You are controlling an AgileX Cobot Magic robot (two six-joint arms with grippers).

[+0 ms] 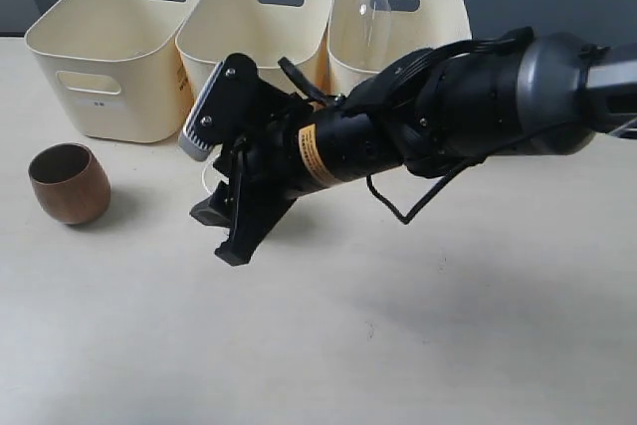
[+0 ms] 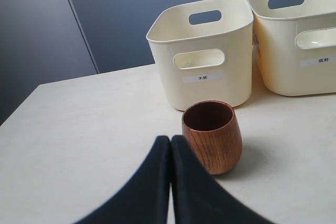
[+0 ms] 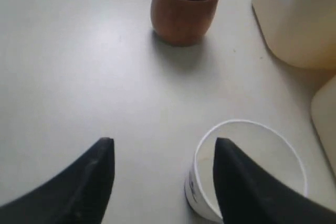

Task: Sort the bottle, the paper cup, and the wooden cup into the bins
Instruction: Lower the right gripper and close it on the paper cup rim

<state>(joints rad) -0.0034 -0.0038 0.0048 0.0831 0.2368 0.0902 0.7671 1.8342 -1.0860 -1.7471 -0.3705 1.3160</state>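
Right tool [image 1: 231, 231]: reaches across the middle of the bench from the right side, its black fingers [image 3: 84, 182] spread apart and pointed down. In the right wrist view one finger overlaps the rim of the paper cup and the other is clear of the cup; whether the overlapping one touches the cup wall I cannot tell.
Left tool [image 2: 170, 182]: fingers pressed together, holding nothing, pointing nearly level above the bench, well back from the wooden cup. It is not seen in the exterior view.
Paper cup [image 3: 247, 169]: upright on the bench, open mouth up, dark print on its side. In the exterior view it is almost wholly hidden behind the right arm.
Wooden cup [image 1: 69, 183]: upright near the left edge of the bench, in front of the left bin, apart from both tools.
Bottle [image 1: 371, 22]: stands in the right bin, white cap above the rim.
Bins [image 1: 114, 52]: three in a row along the far edge of the bench, side by side, small labels on their fronts.
Bench [image 1: 448, 325]: pale, plain surface.
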